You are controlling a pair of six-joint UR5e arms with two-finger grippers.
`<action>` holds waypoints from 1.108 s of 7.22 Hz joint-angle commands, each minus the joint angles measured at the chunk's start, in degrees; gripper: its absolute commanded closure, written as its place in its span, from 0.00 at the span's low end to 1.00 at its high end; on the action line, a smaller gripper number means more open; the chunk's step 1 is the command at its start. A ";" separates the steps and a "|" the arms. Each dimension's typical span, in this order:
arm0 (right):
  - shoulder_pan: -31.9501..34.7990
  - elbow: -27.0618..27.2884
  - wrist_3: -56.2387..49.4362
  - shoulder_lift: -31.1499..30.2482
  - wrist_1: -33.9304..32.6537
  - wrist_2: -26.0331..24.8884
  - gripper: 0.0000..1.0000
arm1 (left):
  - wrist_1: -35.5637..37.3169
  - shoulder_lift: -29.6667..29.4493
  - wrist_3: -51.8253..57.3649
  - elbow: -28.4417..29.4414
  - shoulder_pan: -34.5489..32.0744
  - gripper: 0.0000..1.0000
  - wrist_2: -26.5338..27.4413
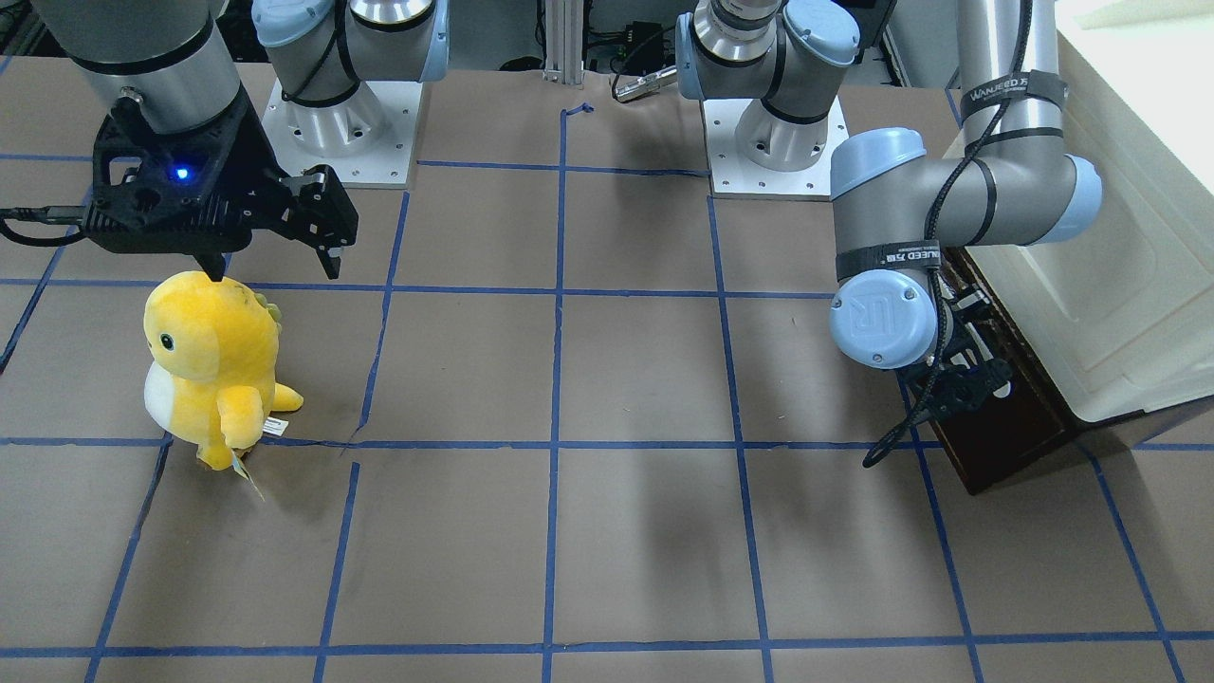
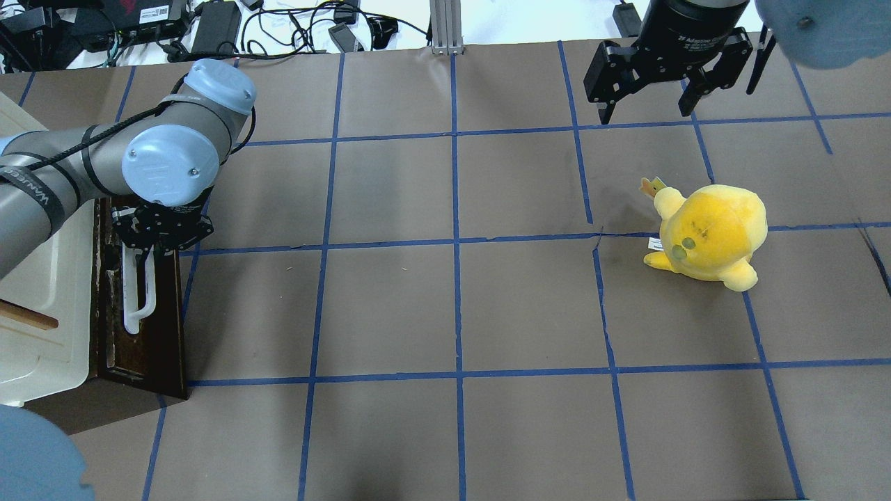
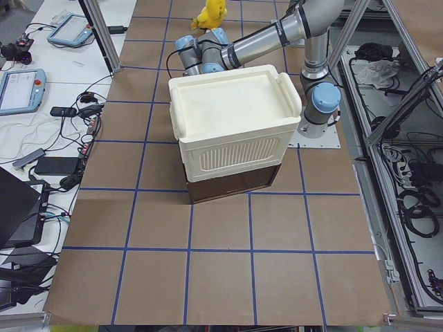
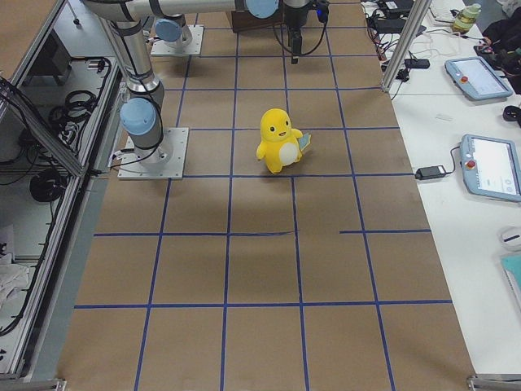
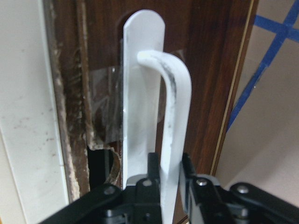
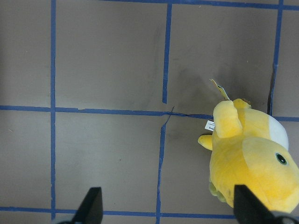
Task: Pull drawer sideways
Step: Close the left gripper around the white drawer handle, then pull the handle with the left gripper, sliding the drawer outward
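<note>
The drawer's dark brown front point(image 2: 143, 341) with its long white bar handle point(image 2: 136, 296) faces the table's middle, under the cream-white cabinet point(image 2: 42, 299). My left gripper point(image 2: 154, 235) is at the handle's far end. In the left wrist view its fingers point(image 5: 153, 169) are shut on either side of the white bar point(image 5: 176, 116). The drawer front point(image 1: 1007, 429) stands close against the cabinet, and the left gripper point(image 1: 958, 384) also shows in the front-facing view. My right gripper point(image 2: 647, 110) is open and empty, high above the table.
A yellow plush toy point(image 2: 710, 233) stands on the brown table on the right side, below and near my right gripper point(image 1: 275, 270); it also shows in the right wrist view point(image 6: 254, 158). Blue tape lines point(image 2: 456, 243) grid the table. Cables lie beyond the far edge.
</note>
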 commanded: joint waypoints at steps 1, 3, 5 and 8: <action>0.00 0.00 0.00 0.00 0.00 0.00 0.00 | -0.32 -0.16 -0.07 0.41 -0.30 0.84 0.00; 0.00 0.00 -0.09 0.00 0.00 0.00 0.00 | -1.11 -0.34 -0.33 0.94 -0.74 0.84 -0.44; 0.00 0.00 0.00 0.00 0.00 -0.09 0.00 | -1.11 -0.69 -2.08 1.02 -2.23 0.84 -0.61; 0.00 0.00 0.00 0.00 0.00 -0.09 0.00 | -1.55 -1.13 -3.05 1.55 -3.20 0.84 -1.05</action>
